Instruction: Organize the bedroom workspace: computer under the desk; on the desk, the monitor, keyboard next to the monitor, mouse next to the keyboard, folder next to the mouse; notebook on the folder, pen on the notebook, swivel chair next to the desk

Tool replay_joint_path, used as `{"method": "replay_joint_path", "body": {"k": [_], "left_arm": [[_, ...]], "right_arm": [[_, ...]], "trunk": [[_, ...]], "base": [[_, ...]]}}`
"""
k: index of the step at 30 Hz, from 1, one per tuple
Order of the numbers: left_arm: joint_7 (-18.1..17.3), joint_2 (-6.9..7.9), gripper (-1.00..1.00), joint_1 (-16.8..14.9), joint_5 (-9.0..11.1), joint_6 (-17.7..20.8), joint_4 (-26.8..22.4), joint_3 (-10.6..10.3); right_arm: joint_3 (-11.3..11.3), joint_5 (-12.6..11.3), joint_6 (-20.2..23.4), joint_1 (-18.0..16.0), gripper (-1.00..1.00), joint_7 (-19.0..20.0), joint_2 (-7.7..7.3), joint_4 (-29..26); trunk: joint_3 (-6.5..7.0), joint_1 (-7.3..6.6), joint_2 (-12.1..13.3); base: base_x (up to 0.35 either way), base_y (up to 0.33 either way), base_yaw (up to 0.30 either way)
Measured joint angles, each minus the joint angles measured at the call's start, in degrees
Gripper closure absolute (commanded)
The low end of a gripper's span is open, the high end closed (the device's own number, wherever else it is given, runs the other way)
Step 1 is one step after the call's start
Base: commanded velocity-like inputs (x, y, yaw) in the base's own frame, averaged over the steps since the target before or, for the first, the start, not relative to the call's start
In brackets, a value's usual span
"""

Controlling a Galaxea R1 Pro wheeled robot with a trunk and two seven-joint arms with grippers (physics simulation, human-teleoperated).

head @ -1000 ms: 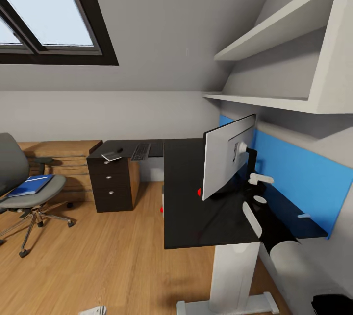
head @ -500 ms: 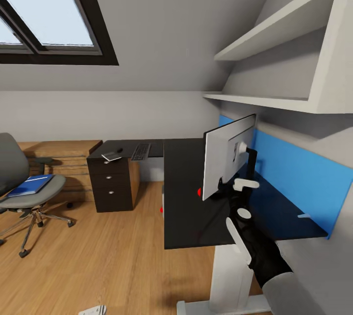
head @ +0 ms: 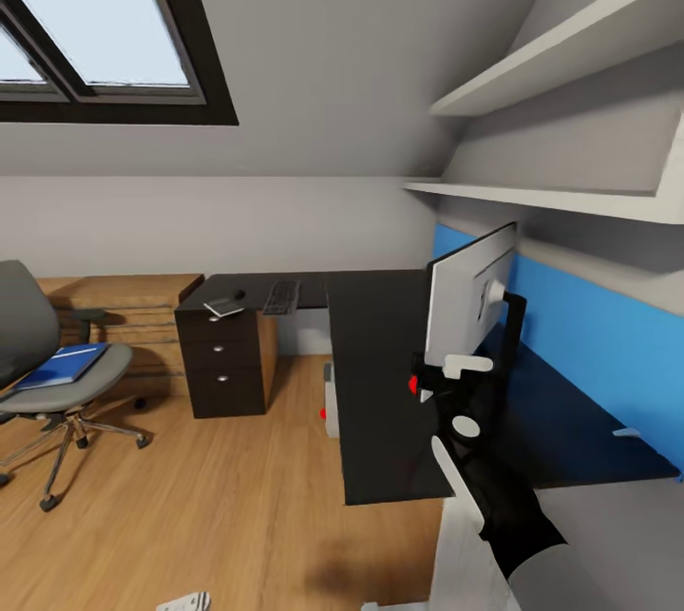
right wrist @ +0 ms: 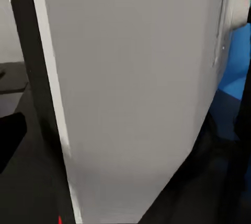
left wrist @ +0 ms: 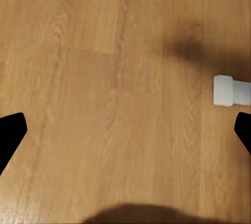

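Jaws of the right gripper [head: 446, 381] stand apart on the two sides of the monitor [head: 470, 305]: in the right wrist view the grey back of the screen passes between a dark fingertip [right wrist: 9, 138] at one edge and another at the opposite edge, but I cannot tell if they already press on it. The left gripper [left wrist: 125, 130] has its jaws wide apart too, and holds nothing, above the bare floor [left wrist: 104, 78].

The monitor stands on the near wing of the desk [head: 380, 383], turned edge-on, with its back to the blue wall panel [head: 589, 335]. The step in hand seems to be setting the monitor right on the desk. To do it well, the gripper should take the panel low, near the stand, and turn it slowly, so that the thin screen does not tip over.

Below the desk edge the computer [head: 329, 397] shows partly, with a red light. Farther, on the other wing over the drawer unit [head: 226, 364], lie the keyboard [head: 281, 296], the notebook [head: 224, 307] and a small dark thing just beside it, perhaps the mouse. The folder [head: 59, 366] rests on the seat of the swivel chair [head: 47, 373], well apart from the desk.
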Motion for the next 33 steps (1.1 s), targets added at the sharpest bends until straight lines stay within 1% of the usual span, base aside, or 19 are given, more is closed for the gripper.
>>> {"method": "replay_joint_path", "body": {"k": [4,7,8,10,15,21,27,33], "left_arm": [[0.0,-0.32,-1.00,0.0,-0.1,0.0,0.0,-0.1],[0.0,-0.68,-1.00,0.0,-0.1,-0.3,0.0,-0.1],[0.0,-0.92,-1.00,0.0,-0.2,-1.1,0.2,-0.1],[0.0,-1.07,-1.00,0.0,-0.2,-2.3,1.0,-0.2],[0.0,-1.24,-1.00,0.0,-0.3,-3.9,2.6,-0.5],[0.0,-1.31,-1.00,0.0,-0.3,-4.3,3.0,-0.5],[0.0,-1.30,-1.00,0.0,-0.3,-4.4,3.1,-0.5],[0.0,-1.33,-1.00,0.0,-0.3,-4.3,3.1,-0.5]], "right_arm": [[0.0,0.1,-0.2,0.1,-1.00,-0.6,0.09,0.1],[0.0,0.1,-0.3,0.1,-1.00,-2.3,0.11,0.2],[0.0,0.1,-0.3,0.1,-1.00,-3.8,0.12,0.3],[0.0,0.0,-0.4,0.1,-1.00,-5.4,0.10,0.3],[0.0,0.0,-0.4,0.1,-1.00,-8.1,0.05,0.4],[0.0,-0.1,-0.5,0.1,-1.00,-9.2,0.05,0.4],[0.0,-0.1,-0.5,0.1,-1.00,-9.4,0.02,0.4],[0.0,-0.1,-0.5,0.3,-1.00,-9.4,-0.03,0.4]], "trunk": [[0.00,0.00,0.0],[0.00,0.00,0.0],[0.00,0.01,0.0],[0.00,0.02,0.0],[0.00,0.02,0.0],[0.00,0.03,0.0],[0.00,0.03,0.0],[0.23,0.03,0.0]], "base": [[0.228,0.148,0.000],[0.197,0.047,0.000],[0.112,0.021,0.000],[0.065,0.012,0.000],[0.022,0.004,0.000],[0.005,0.001,0.000],[0.000,0.000,-0.003],[0.000,0.000,-0.087]]}}
